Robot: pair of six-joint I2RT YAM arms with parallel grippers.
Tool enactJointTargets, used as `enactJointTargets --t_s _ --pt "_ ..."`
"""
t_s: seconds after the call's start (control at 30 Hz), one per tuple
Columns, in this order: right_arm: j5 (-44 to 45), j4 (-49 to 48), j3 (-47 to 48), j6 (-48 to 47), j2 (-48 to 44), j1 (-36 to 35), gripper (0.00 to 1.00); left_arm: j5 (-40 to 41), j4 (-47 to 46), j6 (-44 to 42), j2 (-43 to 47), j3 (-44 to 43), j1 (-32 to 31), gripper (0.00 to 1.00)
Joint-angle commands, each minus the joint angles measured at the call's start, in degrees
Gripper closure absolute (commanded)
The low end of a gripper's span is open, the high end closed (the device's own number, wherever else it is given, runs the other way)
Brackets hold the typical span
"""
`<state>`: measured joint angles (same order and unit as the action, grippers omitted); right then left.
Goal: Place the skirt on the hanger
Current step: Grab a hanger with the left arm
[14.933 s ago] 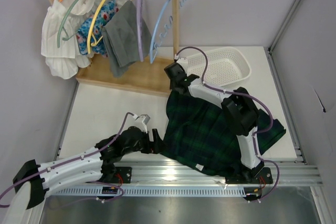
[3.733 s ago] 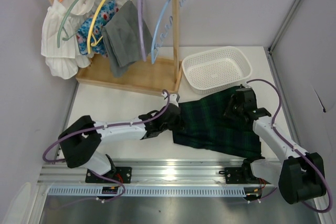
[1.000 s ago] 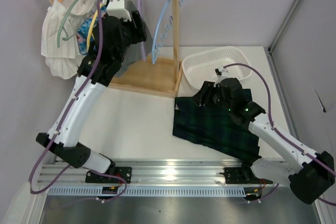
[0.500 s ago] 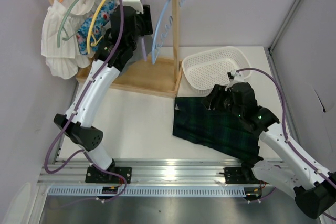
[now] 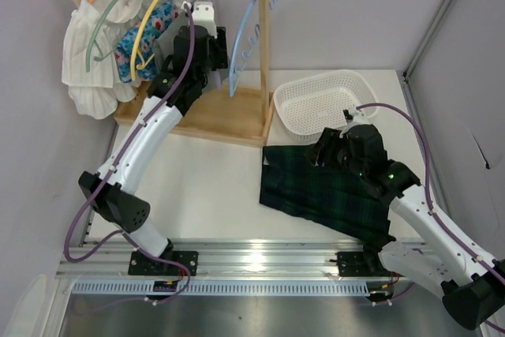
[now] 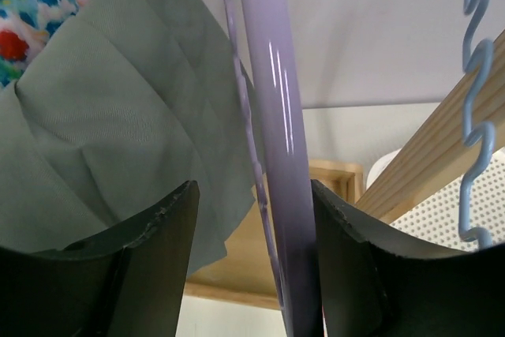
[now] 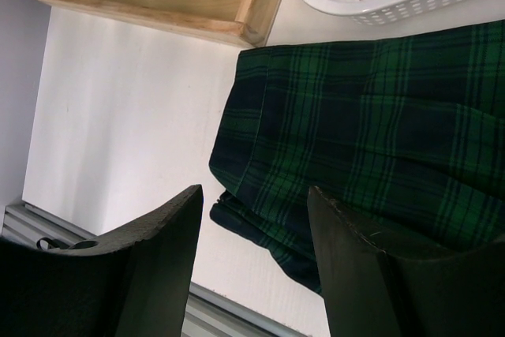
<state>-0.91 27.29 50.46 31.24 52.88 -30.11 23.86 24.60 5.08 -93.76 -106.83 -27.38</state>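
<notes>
The skirt (image 5: pixel 323 191), dark green plaid, lies flat on the table in front of the basket; the right wrist view shows it too (image 7: pixel 371 140). My right gripper (image 5: pixel 319 151) hovers above it, open (image 7: pixel 254 191) and holding nothing. A purple hanger (image 5: pixel 211 5) hangs on the wooden rack. My left gripper (image 5: pixel 213 57) is raised to it. In the left wrist view the purple hanger (image 6: pixel 272 116) runs down between the open fingers (image 6: pixel 254 191), close to the right fingertip, with a gap on the left side.
The wooden rack (image 5: pixel 263 37) also carries a blue hanger (image 5: pixel 241 45), a grey cloth (image 6: pixel 102 116), a floral garment (image 5: pixel 126 49) and a white garment (image 5: pixel 87 53) on yellow, green and orange hangers. A white basket (image 5: pixel 357 83) stands at the back right.
My left gripper has come up around the purple hanger. The right gripper has drifted a little right above the skirt. The skirt has been moved.
</notes>
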Motion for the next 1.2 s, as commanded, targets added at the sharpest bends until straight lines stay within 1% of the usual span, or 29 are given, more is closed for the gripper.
enactJointTargets --t_s 0.0,0.07,0.17,0.2,0.27,0.3,0.33,0.37,0.43,0.73,1.0,1.07,1.17 --pt "-0.15 -0.39 -0.27 -0.48 -0.15 0.49 0.38 0.40 -3.33 0.54 5.24 1.70 0.92 0.39" --pt "-0.41 -0.66 -0.27 -0.48 0.29 0.58 0.38 0.31 -4.55 0.37 5.95 3.37 1.36 0.40" --pt "-0.85 -1.18 -0.45 -0.31 0.47 0.58 0.38 0.23 -7.27 -0.60 7.27 5.31 1.45 0.55" --pt "-0.94 -1.36 -0.53 -0.13 0.55 0.66 0.38 0.14 -7.63 -0.69 7.44 5.57 1.45 0.62" --pt "-1.11 -1.54 -0.62 -0.13 0.73 0.66 0.38 0.23 -8.86 -1.21 8.15 5.84 1.45 0.63" --pt "-1.11 -1.54 -0.71 -0.13 0.73 0.66 0.38 0.14 -9.39 -1.56 8.32 6.19 1.54 0.68" --pt "-1.11 -1.45 -0.80 -0.13 0.82 0.75 0.38 0.14 -9.92 -1.83 8.93 6.37 1.54 0.75" --pt "-1.11 -1.45 -0.89 -0.13 0.82 0.75 0.38 0.14 -10.36 -2.09 9.20 6.54 1.62 0.87" --pt "-1.11 -1.45 -1.06 0.04 0.82 0.75 0.38 0.57 -11.06 -2.70 9.56 6.28 1.62 1.00" --pt "-1.38 -2.41 -1.50 0.66 0.91 0.75 0.38 -1.00 -8.44 -4.55 9.99 1.36 2.06 1.00" --pt "-2.08 -3.47 -2.20 1.10 1.52 0.84 0.38 -5.66 -3.34 -3.59 14.82 0.83 2.15 1.00" --pt "-2.52 -3.38 -2.03 1.36 1.96 0.84 0.38 -6.80 0.43 -2.80 15.53 0.04 2.15 1.00" --pt "-2.61 -3.38 -2.29 1.71 1.35 0.84 0.38 -6.46 5.96 -1.49 16.76 -0.14 2.15 1.00"
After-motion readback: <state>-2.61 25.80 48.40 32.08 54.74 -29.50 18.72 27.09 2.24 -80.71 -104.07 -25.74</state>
